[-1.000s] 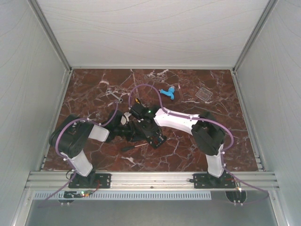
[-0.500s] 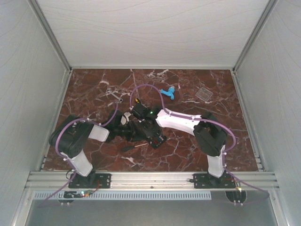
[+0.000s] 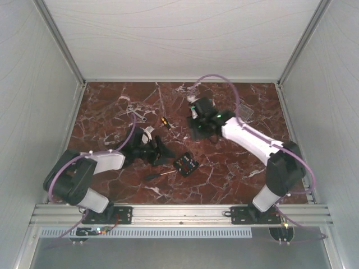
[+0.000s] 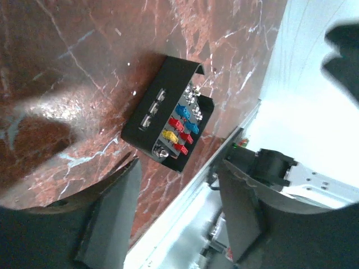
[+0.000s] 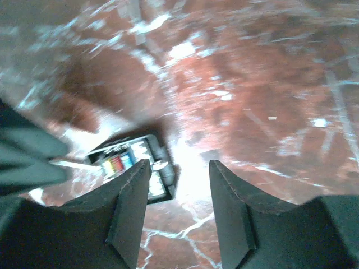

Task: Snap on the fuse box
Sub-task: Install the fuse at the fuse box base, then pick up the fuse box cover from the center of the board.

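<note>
Blur smears the fuse box (image 5: 129, 152) past the open right claw (image 5: 179, 168); left claw (image 4: 179, 168) open too.

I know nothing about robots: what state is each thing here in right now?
Fuse box: uncovered, coloured fuses showing, lying loose, not held.
Left end effector: open, empty, facing the fuse box.
Right end effector: open, empty.
Black-handled screwdriver: lying flat, untouched.

Fuse box (image 3: 185, 164) on table (image 3: 224, 168), mid-front, btwn arms. Left gripper (image 4: 179, 166) just L of it, apart. Screwdriver (image 3: 159, 175) near, front-L. Wrench (image 3: 137, 114) well behind-L. Right gripper (image 5: 179, 165) behind-R, apart.
</note>
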`<state>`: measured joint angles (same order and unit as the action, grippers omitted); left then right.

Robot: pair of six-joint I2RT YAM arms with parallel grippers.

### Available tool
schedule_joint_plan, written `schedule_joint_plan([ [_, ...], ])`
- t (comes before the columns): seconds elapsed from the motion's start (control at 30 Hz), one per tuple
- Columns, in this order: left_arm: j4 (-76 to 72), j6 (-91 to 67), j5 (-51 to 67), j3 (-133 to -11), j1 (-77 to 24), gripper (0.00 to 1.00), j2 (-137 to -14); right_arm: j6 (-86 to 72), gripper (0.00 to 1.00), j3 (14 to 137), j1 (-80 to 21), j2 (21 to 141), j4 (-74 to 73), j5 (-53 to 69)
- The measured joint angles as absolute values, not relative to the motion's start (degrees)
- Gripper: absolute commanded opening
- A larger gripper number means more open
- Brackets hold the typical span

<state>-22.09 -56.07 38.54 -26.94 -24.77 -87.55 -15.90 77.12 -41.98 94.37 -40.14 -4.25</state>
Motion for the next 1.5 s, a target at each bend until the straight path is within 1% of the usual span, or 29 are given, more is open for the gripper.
schedule_joint_plan([
  [0.13,-16.29,-51.13,32.91,-27.46,-24.77,0.78,-80.18,-15.64,0.55,73.08,-29.12,92.03,-36.25,-1.67],
  [0.17,-14.74,-49.82,31.2,-27.59,-24.77,0.81,-78.39,-15.66,0.64,72.36,-26.17,92.03,-35.38,-0.97],
  [0.27,-10.48,-46.24,24.99,-27.99,-24.77,0.88,-73.21,-16.03,0.69,71.33,-17.1,92.09,-33.19,2.24],
  [0.47,-7.73,-41.45,15.35,-26.17,-24.6,0.99,-67.2,-19.44,0.71,71.35,-2.55,94.39,-23.94,10.2],
  [0.63,-7.75,-38.98,10.04,-22.02,-24.01,1.0,-66.87,-23.46,0.71,71.48,6.92,101.27,-16.36,17.93],
  [0.83,-12.27,-35.9,3.42,-17.74,-23.88,1.0,-66.87,-29.45,0.66,71.92,14.83,109.71,-8.38,25.47],
  [0.93,-14.63,-35.42,1.96,-16.49,-23.73,1.0,-66.87,-31.77,0.61,72.1,17.3,113.49,-5.15,28.21],
  [1.07,-16.23,-34.81,1.23,-16.4,-23.68,1.0,-66.92,-34.7,0.55,73.36,19.35,118.39,-1.78,32.86],
  [1.27,-17.76,-34.28,1.23,-16.4,-23.68,1.0,-67.0,-38.3,0.47,74.48,19.42,122.28,4.54,38.13],
  [1.37,-18.22,-34.15,1.32,-16.4,-23.68,1.0,-67.0,-39.83,0.39,74.89,19.42,124.05,7.09,40.75],
  [1.43,-18.48,-34.13,1.54,-16.38,-23.68,1.0,-67.0,-40.49,0.31,75.11,19.42,125.25,8.8,42.33],
  [1.5,-18.85,-34.09,1.87,-16.36,-23.68,0.99,-67.0,-41.45,0.24,75.09,19.42,126.13,10.13,43.42],
])
